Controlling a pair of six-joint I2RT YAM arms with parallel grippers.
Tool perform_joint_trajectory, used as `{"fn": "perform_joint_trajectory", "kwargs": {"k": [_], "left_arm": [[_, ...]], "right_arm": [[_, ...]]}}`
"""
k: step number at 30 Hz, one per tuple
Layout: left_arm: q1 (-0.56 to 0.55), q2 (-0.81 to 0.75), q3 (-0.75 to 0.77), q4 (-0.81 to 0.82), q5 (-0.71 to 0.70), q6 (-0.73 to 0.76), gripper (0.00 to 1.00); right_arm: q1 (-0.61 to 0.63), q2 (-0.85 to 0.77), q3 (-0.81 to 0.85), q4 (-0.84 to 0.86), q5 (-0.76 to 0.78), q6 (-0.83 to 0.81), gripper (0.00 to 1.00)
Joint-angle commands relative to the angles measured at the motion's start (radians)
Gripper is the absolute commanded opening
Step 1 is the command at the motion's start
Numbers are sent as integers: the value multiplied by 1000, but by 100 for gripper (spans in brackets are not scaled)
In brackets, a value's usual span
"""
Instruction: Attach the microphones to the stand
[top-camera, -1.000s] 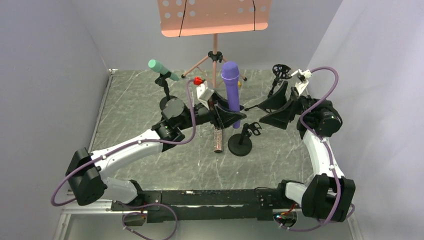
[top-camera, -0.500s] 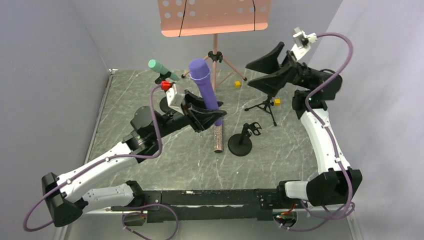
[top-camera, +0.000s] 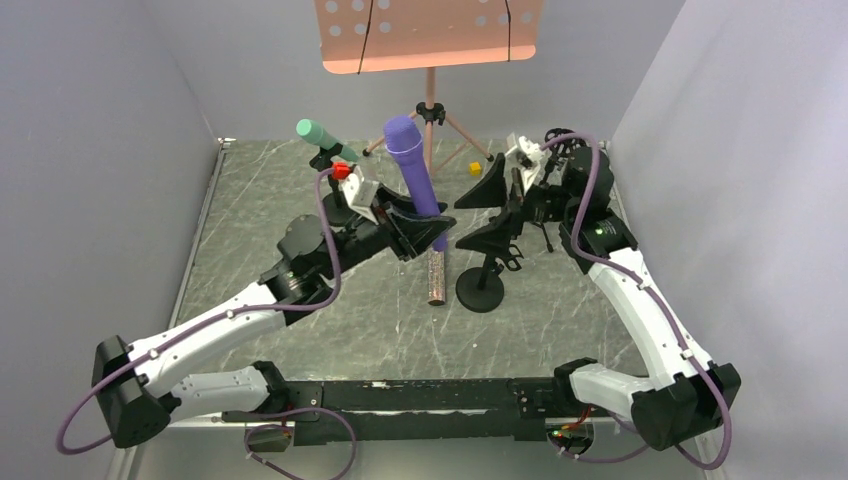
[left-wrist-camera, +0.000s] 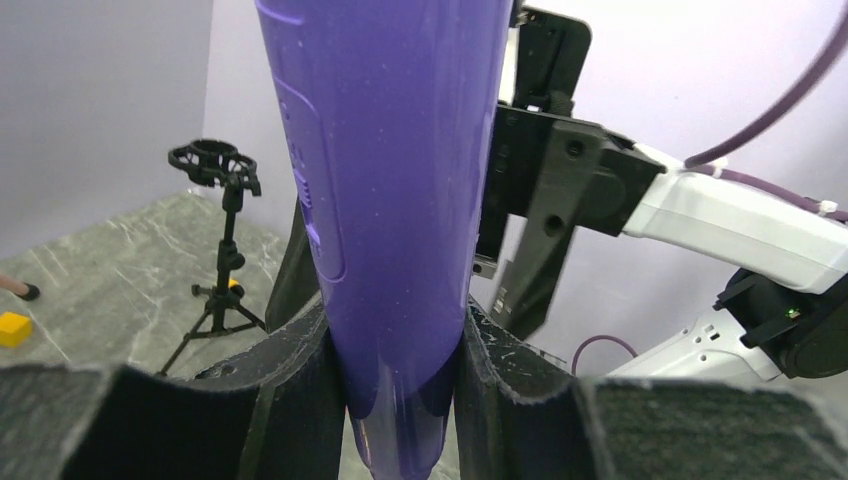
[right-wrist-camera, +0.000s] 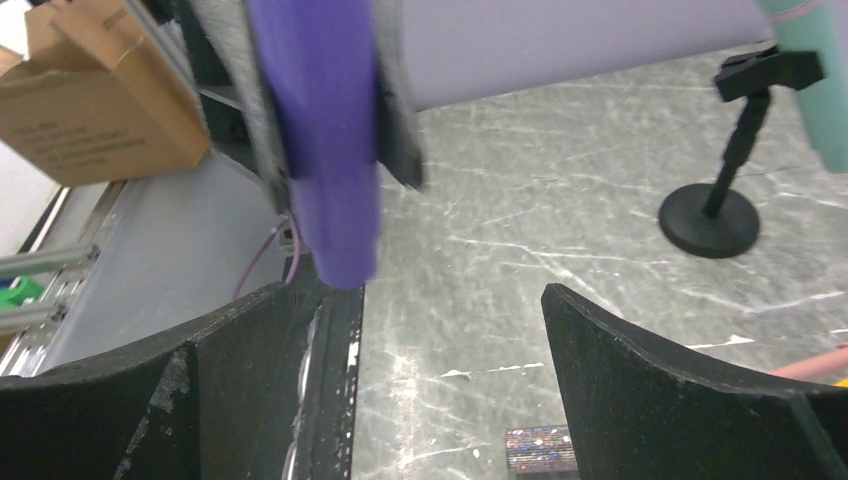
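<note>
Progress stands at about one microphone of three, as we judge it. The mint-green microphone (top-camera: 318, 133) sits tilted in the clip of a round-based stand in the upper left of the top view, and that one looks done. We see the purple microphone (top-camera: 413, 178) near upright at the centre of the frame, clamped low on its handle by the left gripper (top-camera: 422, 225), whose jaws press both sides of the barrel. The right gripper (top-camera: 488, 210) hangs just to the right of it, jaws spread wide with nothing between them. Below them the empty stand (top-camera: 482, 285) shows a bare clip, which we take as the likely home for the purple one. The glittery microphone (top-camera: 436, 278) lies flat on the table (top-camera: 280, 210) just left of that stand's base. A tripod stand (top-camera: 560, 137) in the upper right also looks vacant. Two microphones are left to seat.
</note>
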Motion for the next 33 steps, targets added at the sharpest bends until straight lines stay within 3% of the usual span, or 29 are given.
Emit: {"fn": "perform_joint_trajectory", "kwargs": {"k": [1,8,13,16,19,21,26,30,33], "left_arm": [[-7,57,48,139,7,-63,9],[-29,172,85,251,18,-123,9],[-35,214,97,307,23,-161,9],[-35,214,86,316,12,-161,9],[-35,213,83,315,22,-162,10],[-35,202,77,309,33,-159,13],[-2,140,56,282,60,-158,46],[52,85,40,263,110,-180,84],[97,47,35,238,132,-176,95]], "right_arm": [[53,-19,26,-121,-5,-143,99],[68,-16,-60,140,-58,88,89],[69,-22,-81,181,-82,116,75],[69,-24,-86,209,-95,142,56],[62,-23,-87,233,-86,172,28],[54,-23,-99,276,-81,214,18],[45,-26,-125,276,-93,203,8],[45,-30,-116,196,-108,125,7],[45,-34,-106,107,-119,38,7]]}}
